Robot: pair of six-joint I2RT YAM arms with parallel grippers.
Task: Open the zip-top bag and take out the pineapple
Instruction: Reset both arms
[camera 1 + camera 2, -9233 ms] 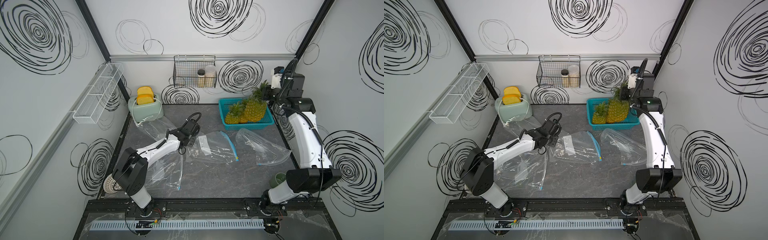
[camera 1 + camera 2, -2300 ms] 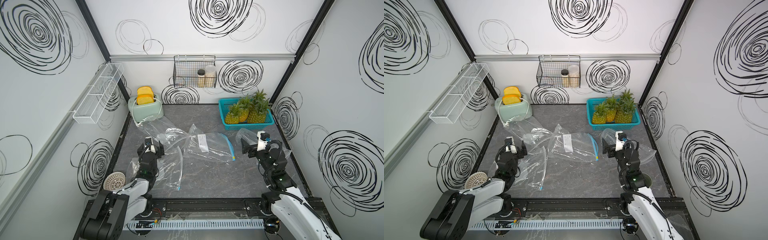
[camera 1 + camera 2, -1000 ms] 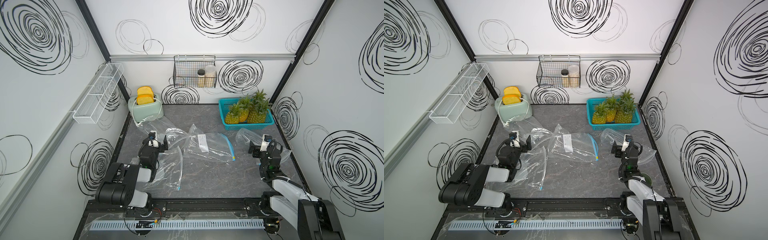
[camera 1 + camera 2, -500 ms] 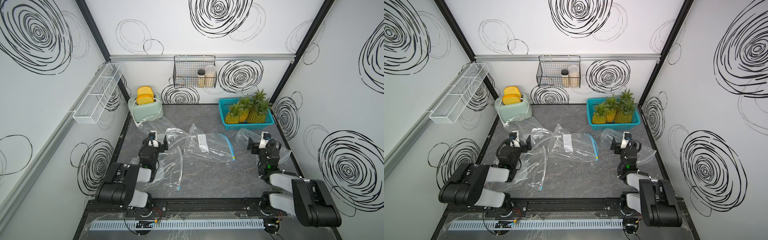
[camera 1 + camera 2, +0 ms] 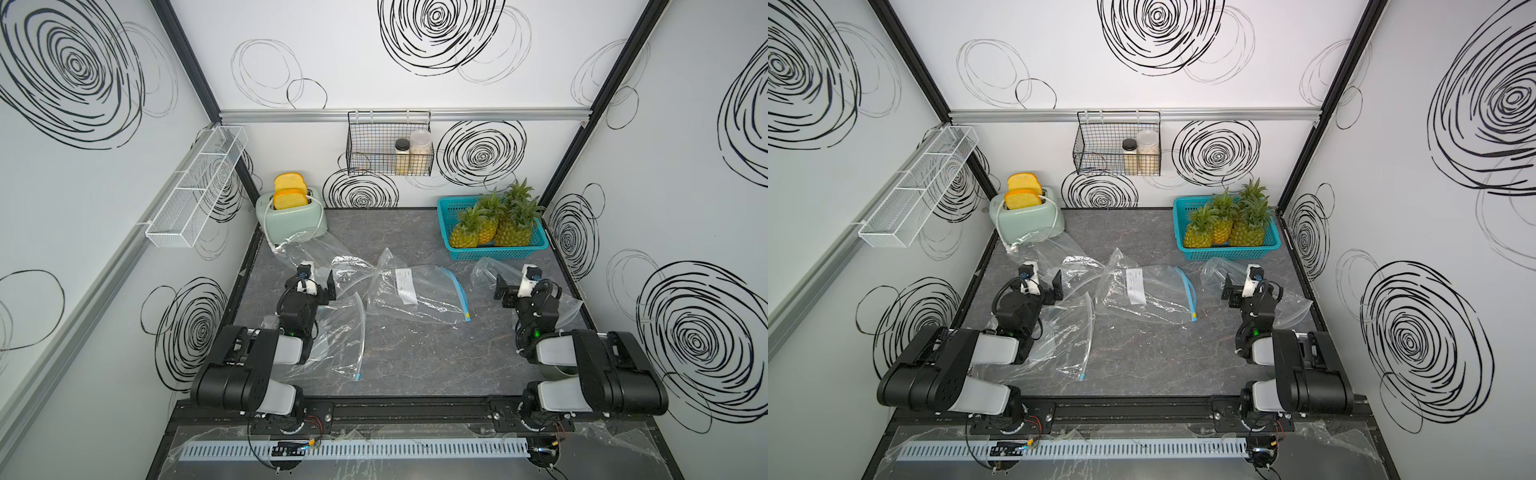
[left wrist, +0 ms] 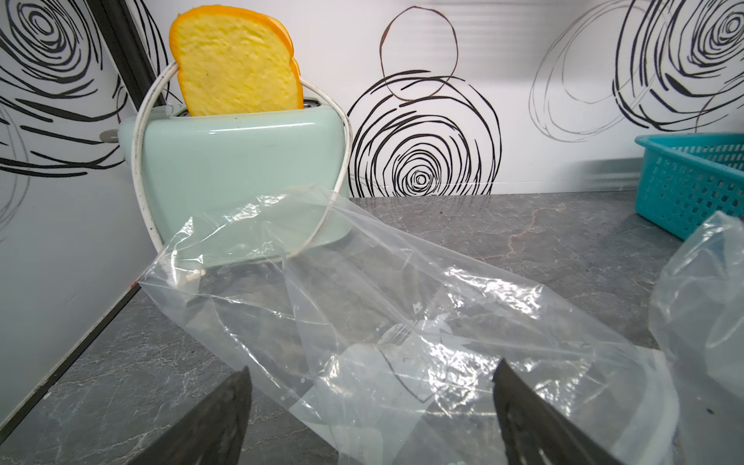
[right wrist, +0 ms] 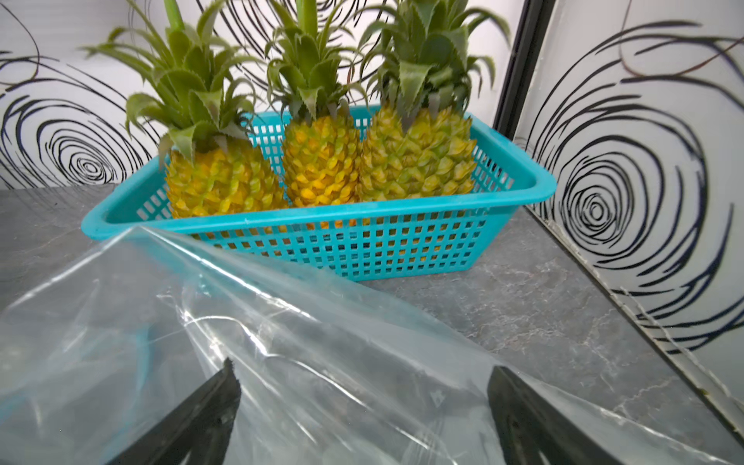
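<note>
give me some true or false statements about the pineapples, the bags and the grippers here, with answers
1. Three pineapples stand in the teal basket. True.
2. The left gripper is shut on a bag. False: its jaws are open and hold nothing.
3. The middle bag holds a pineapple. False: it lies empty on the table.
4. The toaster holds two bread slices. True.
5. The right gripper is open. True.
</note>
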